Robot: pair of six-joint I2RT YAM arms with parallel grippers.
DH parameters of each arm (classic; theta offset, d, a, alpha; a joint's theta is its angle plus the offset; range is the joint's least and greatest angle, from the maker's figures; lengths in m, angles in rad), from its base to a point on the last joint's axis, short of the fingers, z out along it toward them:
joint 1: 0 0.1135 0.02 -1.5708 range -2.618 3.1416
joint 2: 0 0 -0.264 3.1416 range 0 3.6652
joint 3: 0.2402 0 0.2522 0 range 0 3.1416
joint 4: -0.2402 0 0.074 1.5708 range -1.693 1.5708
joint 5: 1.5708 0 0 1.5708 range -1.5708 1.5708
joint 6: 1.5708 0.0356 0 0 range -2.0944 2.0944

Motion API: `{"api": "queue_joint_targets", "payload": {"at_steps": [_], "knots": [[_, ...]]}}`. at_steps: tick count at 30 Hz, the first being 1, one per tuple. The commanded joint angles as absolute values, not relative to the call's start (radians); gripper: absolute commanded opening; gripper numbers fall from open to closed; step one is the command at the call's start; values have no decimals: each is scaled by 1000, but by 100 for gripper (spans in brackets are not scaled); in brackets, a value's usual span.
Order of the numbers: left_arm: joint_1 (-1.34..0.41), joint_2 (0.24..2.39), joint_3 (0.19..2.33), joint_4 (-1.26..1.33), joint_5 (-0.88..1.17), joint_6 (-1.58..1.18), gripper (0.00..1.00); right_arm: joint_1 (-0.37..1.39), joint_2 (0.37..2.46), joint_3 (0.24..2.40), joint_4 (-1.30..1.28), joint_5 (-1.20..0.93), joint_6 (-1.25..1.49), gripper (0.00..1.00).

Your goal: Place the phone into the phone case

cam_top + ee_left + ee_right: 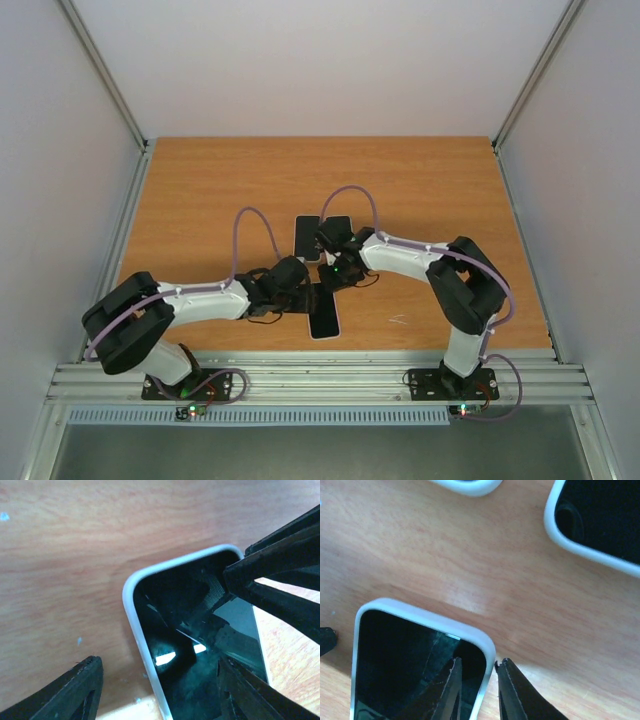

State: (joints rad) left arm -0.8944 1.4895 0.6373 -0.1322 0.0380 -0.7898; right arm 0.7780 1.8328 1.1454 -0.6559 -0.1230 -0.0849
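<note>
Seating step, I judge — phone (323, 318), screen up within what looks like the white phone case (420, 616), lies just 6 o'clock of table (200, 190) centre; left gripper (160, 695) spread loose astride its left edge, right gripper (477, 670) narrowly straddling the rim, whether clamped I cannot tell — next, press corners flush.
</note>
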Motion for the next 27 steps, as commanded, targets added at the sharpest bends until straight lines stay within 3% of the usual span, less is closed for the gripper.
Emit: {"api": "queue_joint_targets", "payload": {"at_steps": [1,11,27], "knots": [[-937,1477,615,-245,-27,-819,63,819,1828,1054,-688,-59,-68,24],[-1021,1513,595,-221,-33,-870,60,917,1669,922,-676,-101,-2,27],[-1048,1438,526,-227,-62,-919,54,1058,1674,805,-712,-34,138,26]]}}
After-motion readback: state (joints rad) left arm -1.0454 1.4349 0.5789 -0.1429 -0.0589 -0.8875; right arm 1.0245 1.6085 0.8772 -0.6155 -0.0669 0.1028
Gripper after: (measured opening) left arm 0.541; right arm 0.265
